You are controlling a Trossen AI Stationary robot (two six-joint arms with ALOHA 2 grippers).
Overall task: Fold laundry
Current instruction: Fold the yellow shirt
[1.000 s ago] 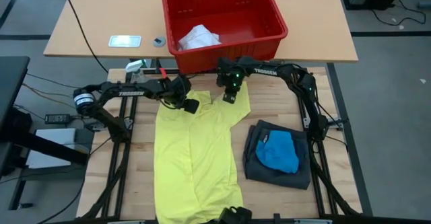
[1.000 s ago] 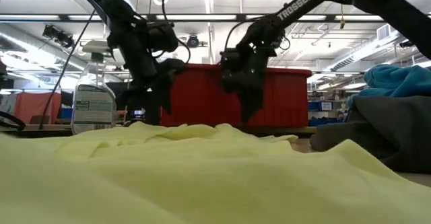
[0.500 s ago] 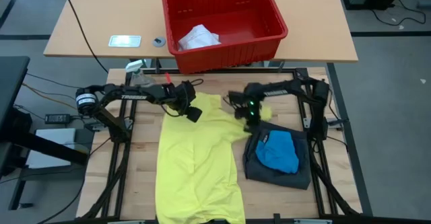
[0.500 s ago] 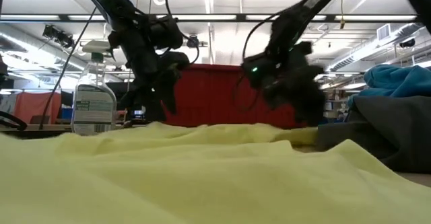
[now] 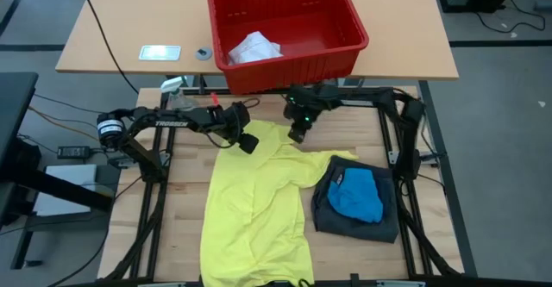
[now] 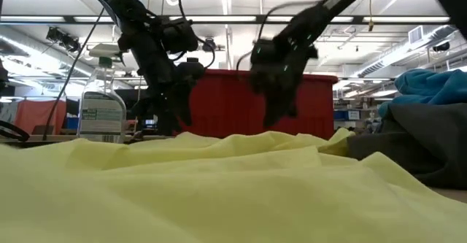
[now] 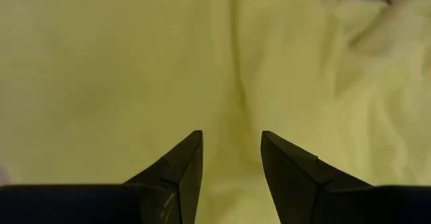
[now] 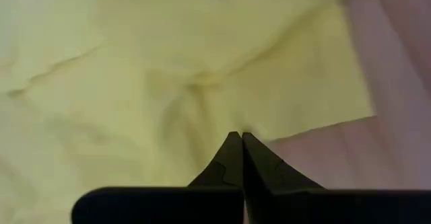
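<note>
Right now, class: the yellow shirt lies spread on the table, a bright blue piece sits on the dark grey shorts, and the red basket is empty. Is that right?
Not quite. In the high view the red basket holds a white crumpled item. The yellow shirt is spread out, and the bright blue piece sits on the dark grey shorts.

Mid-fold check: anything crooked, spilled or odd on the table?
The yellow shirt lies rumpled and skewed, one sleeve flopped out against the dark grey shorts. Both grippers sit over its collar end: left gripper open, right gripper shut, empty. Nothing spilled or damaged.
</note>
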